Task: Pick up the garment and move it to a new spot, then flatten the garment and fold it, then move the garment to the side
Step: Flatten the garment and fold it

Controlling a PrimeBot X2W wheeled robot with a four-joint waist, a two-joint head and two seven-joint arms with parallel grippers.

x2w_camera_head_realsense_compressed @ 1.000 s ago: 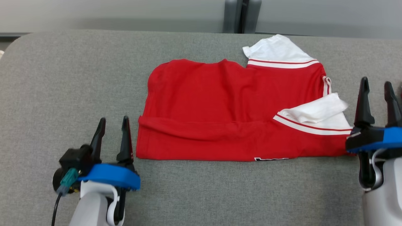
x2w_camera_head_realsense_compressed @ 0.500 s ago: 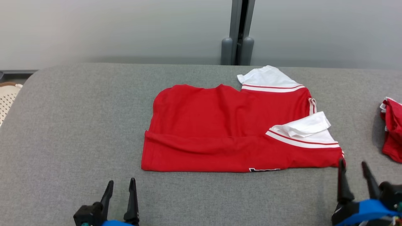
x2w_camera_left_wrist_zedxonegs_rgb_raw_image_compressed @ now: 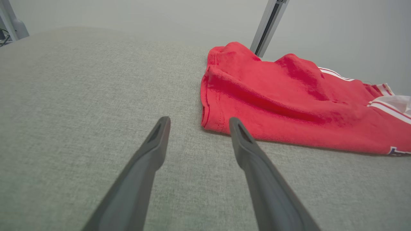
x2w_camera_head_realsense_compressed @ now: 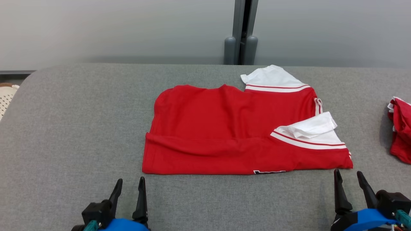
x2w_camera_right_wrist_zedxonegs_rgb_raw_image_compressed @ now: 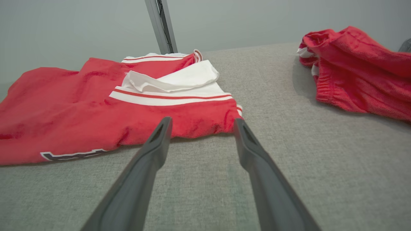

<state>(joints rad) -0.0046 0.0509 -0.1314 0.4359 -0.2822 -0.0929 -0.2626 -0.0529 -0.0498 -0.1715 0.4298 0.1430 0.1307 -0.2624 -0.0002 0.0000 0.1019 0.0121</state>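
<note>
A red garment (x2w_camera_head_realsense_compressed: 231, 128) with white striped sleeves lies folded flat in the middle of the grey table (x2w_camera_head_realsense_compressed: 80, 128); its near edge faces me. My left gripper (x2w_camera_head_realsense_compressed: 130, 185) stands open just short of the garment's near left corner (x2w_camera_left_wrist_zedxonegs_rgb_raw_image_compressed: 208, 122), apart from it. My right gripper (x2w_camera_head_realsense_compressed: 348, 176) is open too, just below the near right corner (x2w_camera_right_wrist_zedxonegs_rgb_raw_image_compressed: 231, 118), with nothing between its fingers. The left wrist view shows the garment (x2w_camera_left_wrist_zedxonegs_rgb_raw_image_compressed: 289, 102) ahead and right of the left gripper (x2w_camera_left_wrist_zedxonegs_rgb_raw_image_compressed: 199, 123). In the right wrist view the garment (x2w_camera_right_wrist_zedxonegs_rgb_raw_image_compressed: 96, 106) lies ahead of the right gripper (x2w_camera_right_wrist_zedxonegs_rgb_raw_image_compressed: 202, 123).
A second red garment (x2w_camera_head_realsense_compressed: 399, 128), crumpled, lies at the table's right edge; it is also seen as a red heap (x2w_camera_right_wrist_zedxonegs_rgb_raw_image_compressed: 359, 73) in the right wrist view. A grey post (x2w_camera_head_realsense_compressed: 240, 32) stands behind the table against the wall. A white perforated object (x2w_camera_head_realsense_compressed: 4, 99) sits off the left edge.
The head camera tilted up, bringing the wall and second garment into view. Both grippers pulled back from the garment's sides to just below its near corners.
</note>
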